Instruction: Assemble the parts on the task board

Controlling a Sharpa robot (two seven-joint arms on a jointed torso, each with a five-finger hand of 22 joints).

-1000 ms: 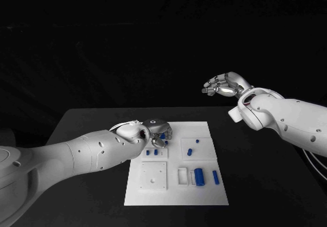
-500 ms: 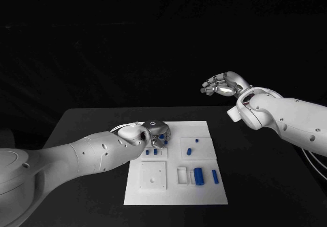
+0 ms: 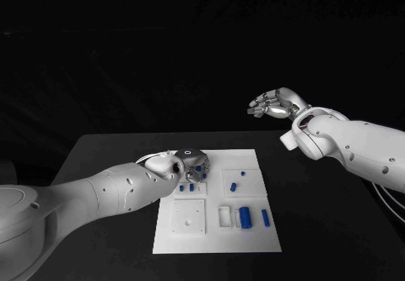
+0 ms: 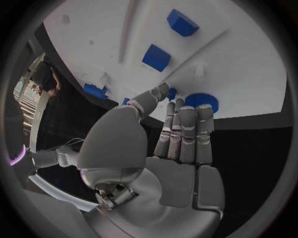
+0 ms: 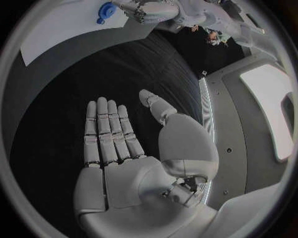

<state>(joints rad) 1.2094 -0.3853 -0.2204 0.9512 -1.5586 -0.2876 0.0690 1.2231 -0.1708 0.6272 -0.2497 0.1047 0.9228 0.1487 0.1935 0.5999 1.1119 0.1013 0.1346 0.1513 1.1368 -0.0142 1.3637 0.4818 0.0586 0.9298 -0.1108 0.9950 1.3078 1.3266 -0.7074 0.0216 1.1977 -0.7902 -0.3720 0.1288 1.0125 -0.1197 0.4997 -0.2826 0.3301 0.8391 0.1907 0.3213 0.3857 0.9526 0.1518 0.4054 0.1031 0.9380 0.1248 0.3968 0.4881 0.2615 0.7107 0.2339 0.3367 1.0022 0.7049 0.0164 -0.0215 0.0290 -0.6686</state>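
The white task board lies in the middle of the black table. My left hand hovers low over its far left part. Its straight fingers and thumb reach toward a round ribbed blue part at the board's edge. The same round blue part sits at that hand's fingertips in the right wrist view. Small blue pegs stand just below the hand. A blue cylinder and a thin blue bar lie nearer me. My right hand is raised high beyond the table, fingers half open, holding nothing.
A white square block with holes sits on the board's near left. Two more blue pieces stand in a raised white plate at the board's right. Two blue blocks stand on the board nearer me than my left hand. Bare black table flanks the board.
My left hand has turned slightly and edged down over the board's far left part. The right hand has barely moved.
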